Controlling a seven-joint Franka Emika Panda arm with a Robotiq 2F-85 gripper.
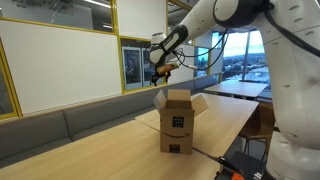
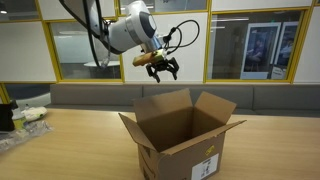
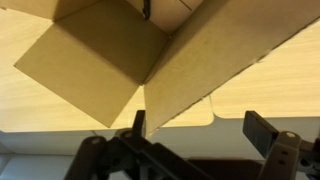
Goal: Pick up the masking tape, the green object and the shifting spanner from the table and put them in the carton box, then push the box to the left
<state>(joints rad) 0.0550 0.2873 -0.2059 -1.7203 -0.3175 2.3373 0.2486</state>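
Observation:
The carton box (image 1: pixel 178 122) stands open on the light-wood table (image 1: pixel 90 150), with its flaps spread; both exterior views show it (image 2: pixel 185 135). My gripper (image 2: pixel 160 68) hangs in the air above the box's back edge, also seen in an exterior view (image 1: pixel 160 75). In the wrist view its fingers (image 3: pixel 200 128) are spread wide with nothing between them, and the box flaps (image 3: pixel 100 60) lie below. A small dark shape (image 3: pixel 146 8) shows inside the box; I cannot tell what it is. The masking tape and the shifting spanner are not visible on the table.
A grey bench (image 2: pixel 80 95) and glass partitions run behind the table (image 2: pixel 60 140). Crumpled clear plastic and a dark item (image 2: pixel 20 120) lie at one end of the table. More tables (image 1: pixel 240 90) stand further back by the windows.

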